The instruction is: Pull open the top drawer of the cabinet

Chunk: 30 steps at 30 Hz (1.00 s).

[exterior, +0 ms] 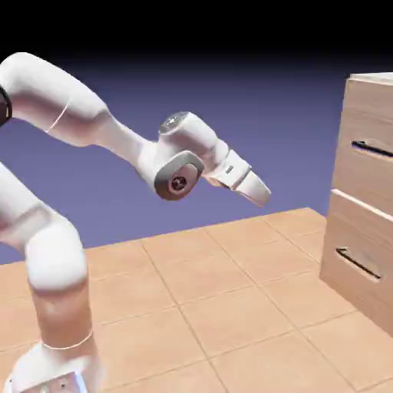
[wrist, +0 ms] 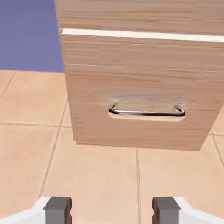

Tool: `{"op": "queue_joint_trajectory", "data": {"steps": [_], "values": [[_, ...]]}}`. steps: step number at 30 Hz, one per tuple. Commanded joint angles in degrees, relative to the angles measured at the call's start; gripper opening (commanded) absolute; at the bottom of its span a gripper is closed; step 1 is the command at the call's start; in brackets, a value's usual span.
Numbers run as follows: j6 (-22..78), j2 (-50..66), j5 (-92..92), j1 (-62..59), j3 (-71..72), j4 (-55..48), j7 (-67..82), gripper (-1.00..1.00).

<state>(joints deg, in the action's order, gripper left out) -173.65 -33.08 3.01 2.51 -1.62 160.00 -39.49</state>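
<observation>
Well short of the cabinet (exterior: pixel 367 192) — tool (exterior: pixel 259 192) spread, empty | top drawer (exterior: pixel 368 150) upper right, closed | risk: hand camera frames the lower handle (wrist: pixel 147 112) — wrong drawer grabbed.

Exterior view: your gripper (exterior: pixel 259 192) hangs above the tiled floor (exterior: pixel 230 307), well apart from the cabinet (exterior: pixel 364 199) at right. The top drawer (exterior: pixel 368 146) sits above the lower drawer (exterior: pixel 361 261), each handle on its front.
</observation>
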Motion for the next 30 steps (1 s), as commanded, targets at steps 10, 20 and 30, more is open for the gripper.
{"op": "queue_joint_trajectory", "data": {"steps": [10, 20, 30], "values": [[2.99, -3.52, 24.92, 15.09, -13.43, -8.29, 24.57, 0.0], [5.98, -7.04, 49.84, 30.17, -26.85, -16.58, 49.14, 0.0], [8.97, -10.56, 74.76, 45.25, -40.28, -24.87, 73.7, 0.0]]}}
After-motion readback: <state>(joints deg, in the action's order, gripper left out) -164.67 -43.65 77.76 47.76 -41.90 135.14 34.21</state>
